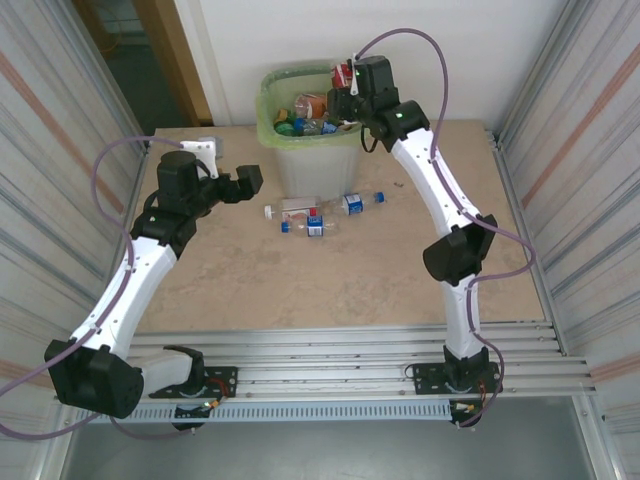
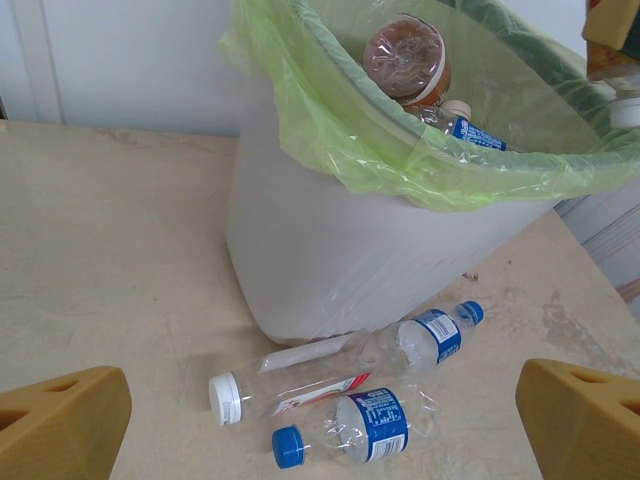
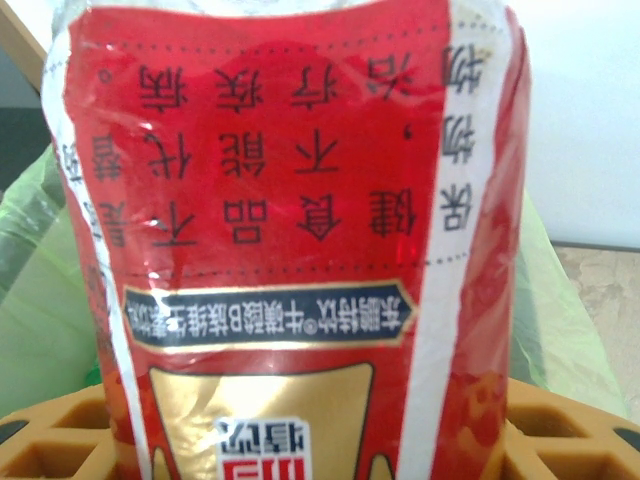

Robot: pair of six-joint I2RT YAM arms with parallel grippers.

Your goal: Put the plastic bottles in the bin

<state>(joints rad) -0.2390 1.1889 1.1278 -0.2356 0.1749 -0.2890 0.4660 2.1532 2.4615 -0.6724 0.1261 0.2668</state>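
Most of the job looks done. Several crushed plastic bottles (image 2: 405,60) lie inside the tall translucent grey-white bin with a light green liner (image 1: 312,160), directly beneath the right pincer (image 1: 347,85). That pincer, its arm stretched forward over the rim, is clenched on a red-labelled crushed bottle (image 3: 290,230), not yet dropped. Three bottles are left on the table (image 1: 250,290), just ahead of the left pincer (image 1: 250,181): a white-capped clear bottle (image 2: 290,375), a blue-labelled long bottle (image 2: 440,335) and a blue-capped short bottle (image 2: 355,430). The left pincer hovers well above the table, jaws spread wide, holding nothing.
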